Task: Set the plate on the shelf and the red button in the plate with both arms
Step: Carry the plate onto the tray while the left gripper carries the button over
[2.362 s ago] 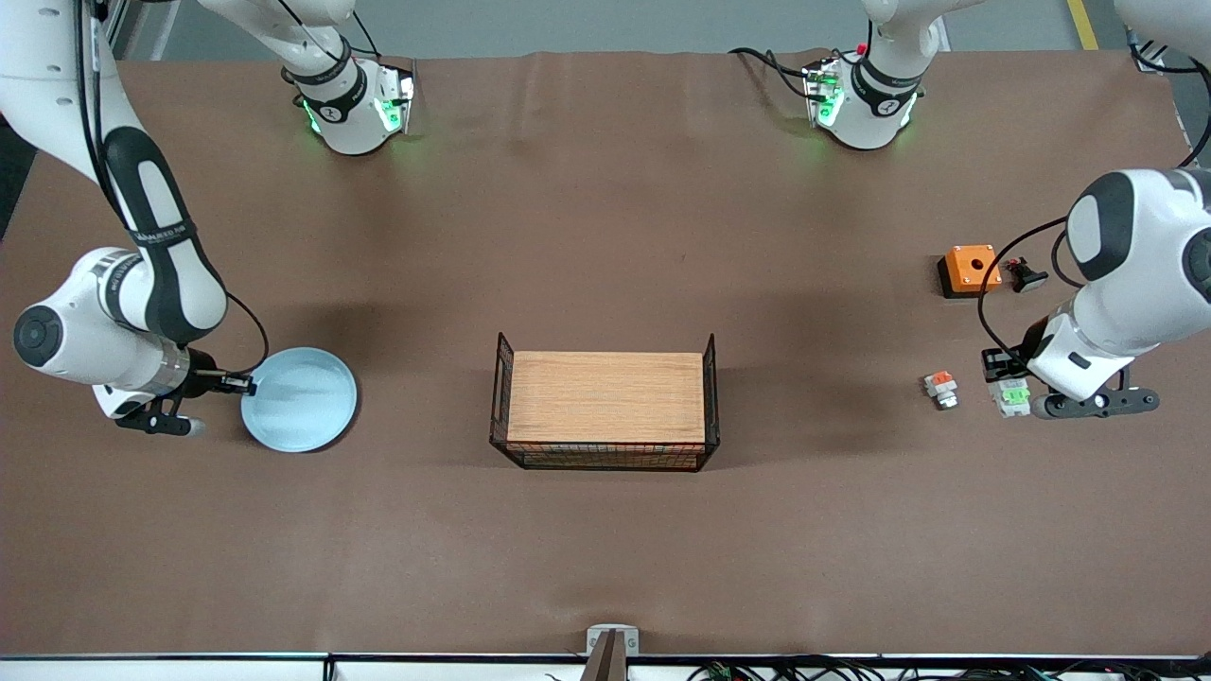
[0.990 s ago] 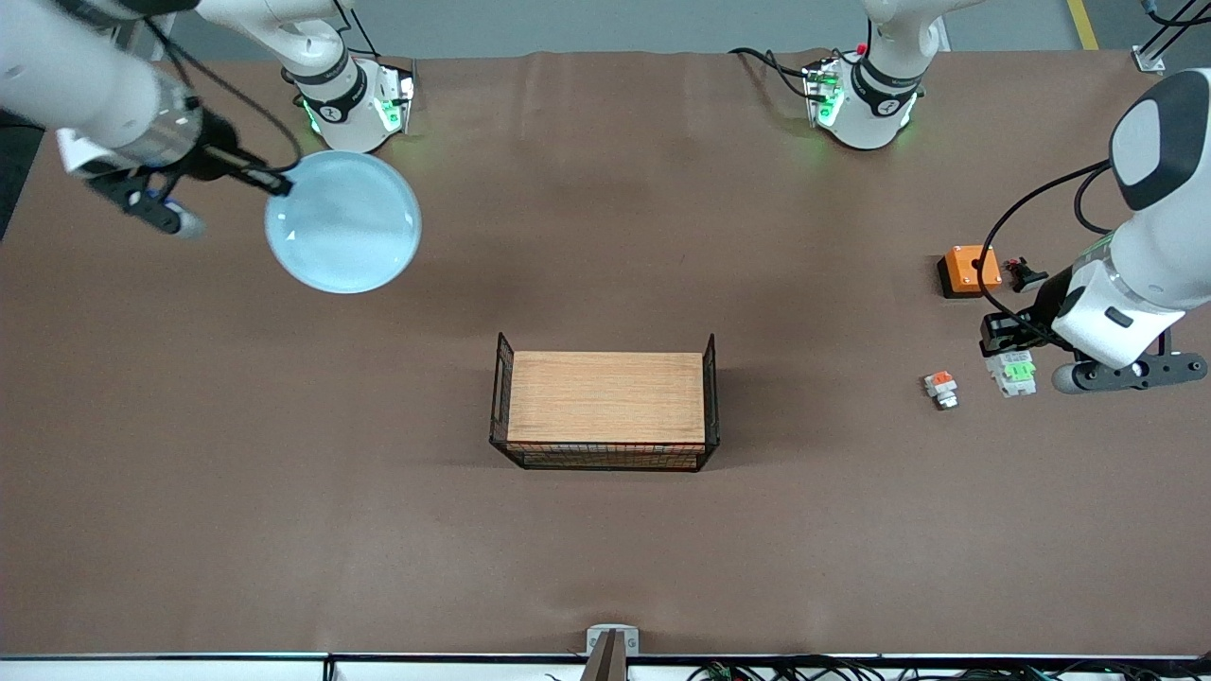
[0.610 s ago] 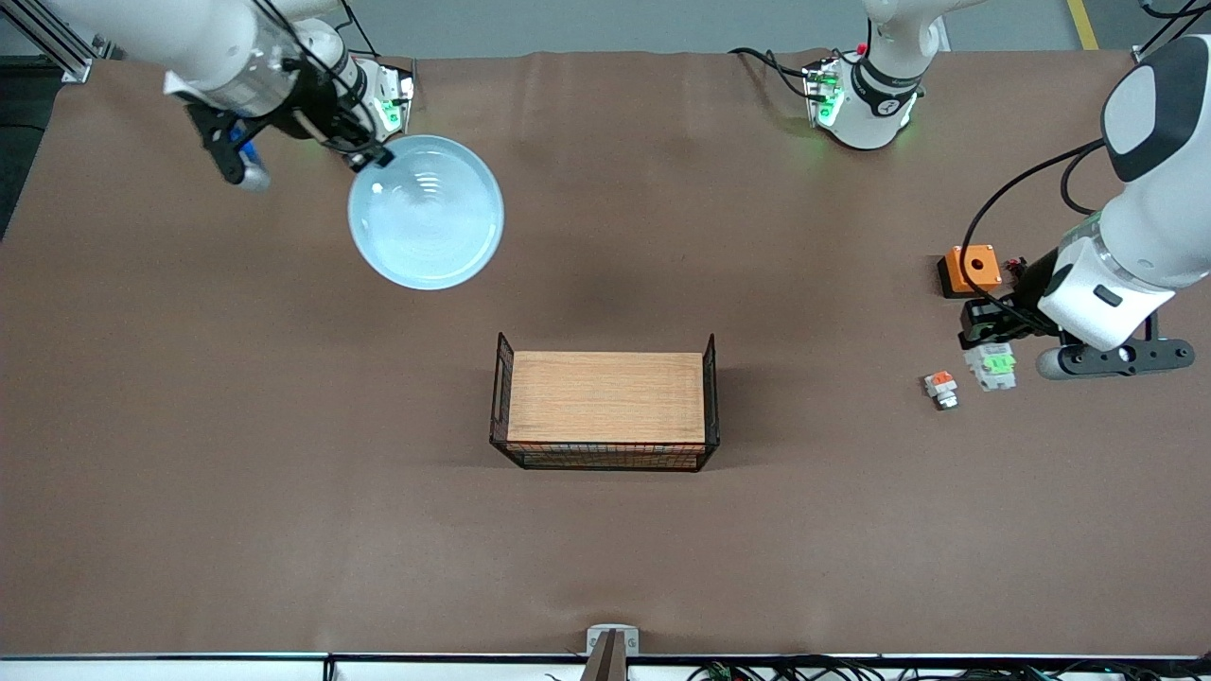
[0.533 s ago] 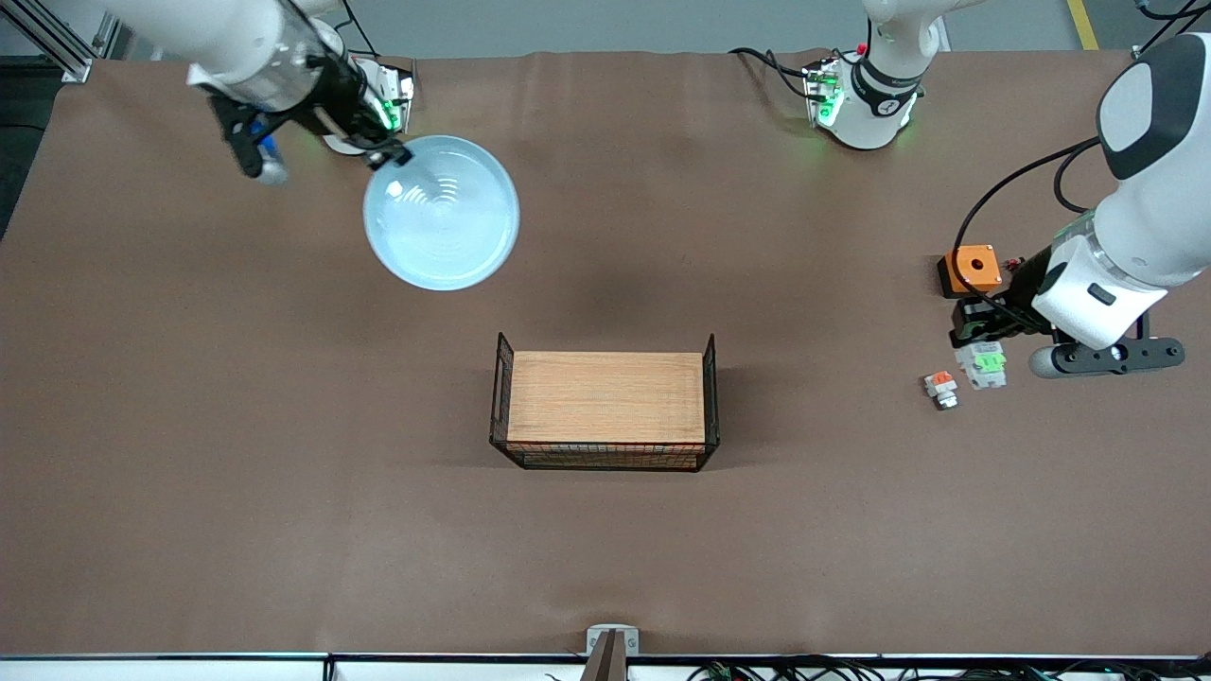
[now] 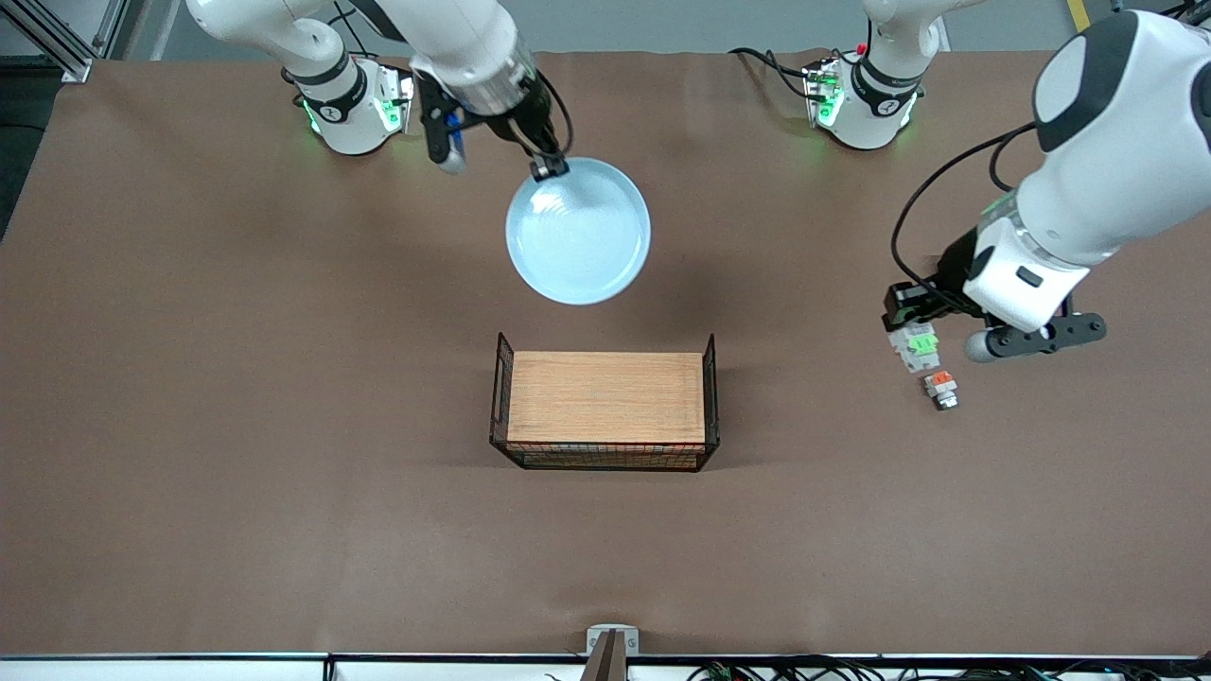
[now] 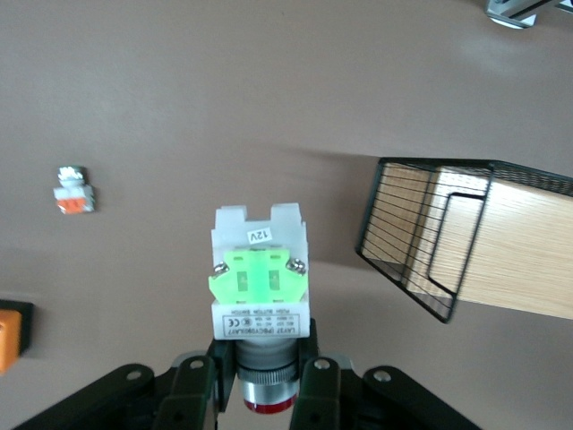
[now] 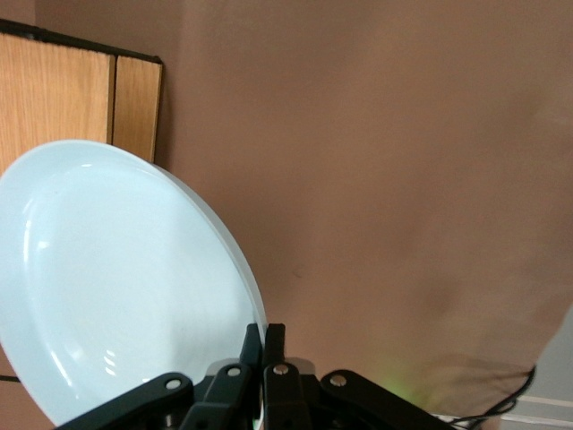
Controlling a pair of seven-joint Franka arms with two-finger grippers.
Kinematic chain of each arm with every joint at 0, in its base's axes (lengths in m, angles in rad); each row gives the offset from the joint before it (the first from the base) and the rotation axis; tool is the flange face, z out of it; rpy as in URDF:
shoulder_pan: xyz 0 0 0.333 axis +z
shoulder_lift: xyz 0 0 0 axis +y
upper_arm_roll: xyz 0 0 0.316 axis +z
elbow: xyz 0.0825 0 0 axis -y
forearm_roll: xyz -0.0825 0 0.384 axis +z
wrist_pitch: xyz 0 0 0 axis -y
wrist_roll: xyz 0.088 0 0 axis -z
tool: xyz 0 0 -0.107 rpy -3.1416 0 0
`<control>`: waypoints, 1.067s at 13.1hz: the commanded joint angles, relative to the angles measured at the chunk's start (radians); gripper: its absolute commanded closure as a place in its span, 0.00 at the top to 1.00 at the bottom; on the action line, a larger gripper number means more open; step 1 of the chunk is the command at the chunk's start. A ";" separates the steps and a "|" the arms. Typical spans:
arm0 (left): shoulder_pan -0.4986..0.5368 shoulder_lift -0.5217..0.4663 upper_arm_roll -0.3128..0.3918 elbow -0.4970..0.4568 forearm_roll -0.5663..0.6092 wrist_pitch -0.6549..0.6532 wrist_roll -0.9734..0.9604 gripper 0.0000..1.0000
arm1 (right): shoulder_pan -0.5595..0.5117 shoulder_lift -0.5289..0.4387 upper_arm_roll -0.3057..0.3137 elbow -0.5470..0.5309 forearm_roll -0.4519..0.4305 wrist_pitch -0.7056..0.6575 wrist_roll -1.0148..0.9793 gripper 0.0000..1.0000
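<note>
My right gripper [image 5: 549, 168] is shut on the rim of the pale blue-white plate [image 5: 578, 230] and holds it in the air over the table between the arm bases and the wooden board [image 5: 605, 397]. In the right wrist view the plate [image 7: 116, 287] fills one side, its rim pinched in the gripper [image 7: 266, 345]. My left gripper [image 5: 906, 309] is shut on the red button [image 5: 917, 344], a white module with a green tab, up over the table toward the left arm's end. In the left wrist view the button [image 6: 260, 282] sits in the gripper [image 6: 261, 381], red cap toward the wrist.
The wooden board lies in a black wire basket [image 5: 710, 378] at mid-table, also in the left wrist view [image 6: 430, 242]. A similar white module with an orange tab [image 5: 940, 389] lies on the table just under the held button. The left arm hides the orange box in the front view.
The right arm has lifted the plate off the table and carried it toward the middle, close to the basket. The left arm has lifted the button and carried it toward the basket.
</note>
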 commanded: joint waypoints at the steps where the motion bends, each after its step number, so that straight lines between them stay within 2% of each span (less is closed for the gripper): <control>1: -0.015 0.029 -0.043 0.026 -0.012 0.007 -0.093 0.01 | 0.024 0.123 -0.010 0.106 -0.055 0.024 0.045 0.00; 4: -0.066 0.077 -0.043 0.035 -0.007 0.108 -0.204 0.01 | 0.023 0.227 -0.010 0.171 -0.122 0.035 0.045 0.00; 5: -0.081 0.097 -0.043 0.035 -0.007 0.146 -0.236 0.01 | 0.012 0.247 -0.012 0.183 -0.119 0.056 0.045 0.00; 7: -0.126 0.138 -0.042 0.035 -0.001 0.237 -0.302 0.01 | 0.009 0.284 -0.013 0.183 -0.126 0.116 0.036 0.00; 10: -0.179 0.195 -0.036 0.036 0.009 0.350 -0.377 0.01 | 0.003 0.324 -0.013 0.182 -0.187 0.177 0.030 0.01; 14: -0.255 0.279 -0.036 0.085 0.143 0.375 -0.493 0.01 | -0.011 0.382 -0.016 0.182 -0.199 0.252 0.020 0.02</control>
